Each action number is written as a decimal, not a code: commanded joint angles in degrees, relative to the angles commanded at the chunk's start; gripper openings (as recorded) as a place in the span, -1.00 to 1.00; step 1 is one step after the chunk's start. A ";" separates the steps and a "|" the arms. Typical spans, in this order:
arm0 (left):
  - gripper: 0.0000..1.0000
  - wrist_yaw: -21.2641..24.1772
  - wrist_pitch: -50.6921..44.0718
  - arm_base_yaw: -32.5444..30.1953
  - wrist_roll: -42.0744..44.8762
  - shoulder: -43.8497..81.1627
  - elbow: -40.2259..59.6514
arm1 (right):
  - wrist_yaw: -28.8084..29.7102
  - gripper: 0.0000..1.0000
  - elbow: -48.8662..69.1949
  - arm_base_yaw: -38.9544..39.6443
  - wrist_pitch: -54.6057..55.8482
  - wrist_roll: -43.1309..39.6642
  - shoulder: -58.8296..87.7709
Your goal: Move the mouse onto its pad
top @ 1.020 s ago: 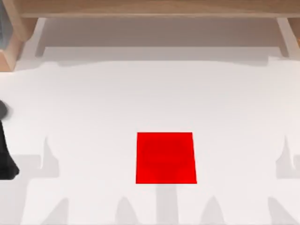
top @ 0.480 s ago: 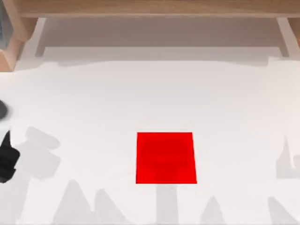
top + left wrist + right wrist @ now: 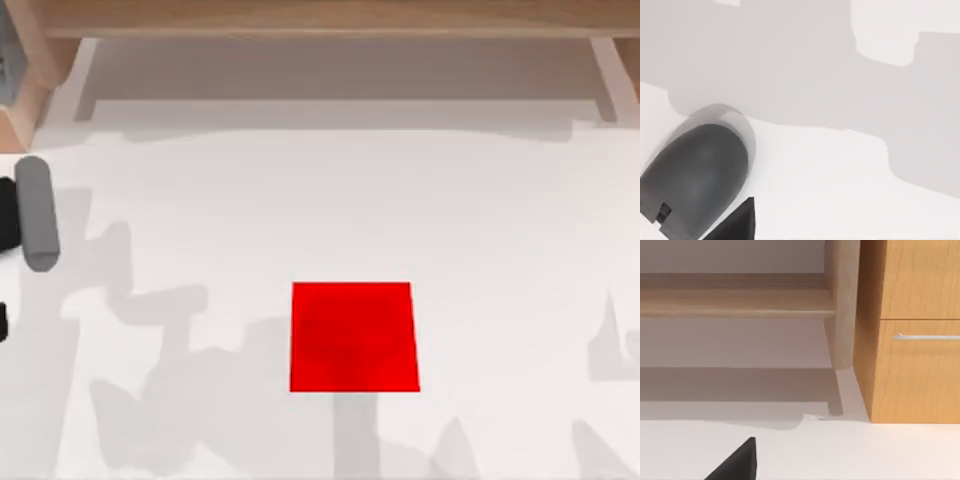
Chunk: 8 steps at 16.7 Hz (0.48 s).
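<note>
Near the centre of the white counter [image 3: 300, 200], slightly toward the lower edge of the top view, lies the pad [image 3: 354, 337], a flat bright red square with nothing on it. At the far left edge of the top view, part of the left arm [image 3: 35, 212] appears as a grey cylinder with black parts, well apart from the pad. From the left wrist view, the mouse [image 3: 695, 180], dark grey and rounded, rests on the counter close below the camera, beside a black tip of the left tool [image 3: 735, 225]; whether that tool is spread or pressed together cannot be told. From the right wrist view, a black tip of the right tool [image 3: 735, 462] shows above the counter, facing a wooden drawer unit [image 3: 915, 330]; its state likewise cannot be told.
</note>
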 joint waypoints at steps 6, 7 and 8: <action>1.00 -0.40 -16.67 3.34 25.88 26.26 25.56 | 0.00 1.00 0.00 0.00 0.00 0.00 0.00; 1.00 -0.51 -18.77 3.98 29.32 29.42 29.58 | 0.00 1.00 0.00 0.00 0.00 0.00 0.00; 1.00 -0.62 -20.67 4.63 32.56 32.35 33.49 | 0.00 1.00 0.00 0.00 0.00 0.00 0.00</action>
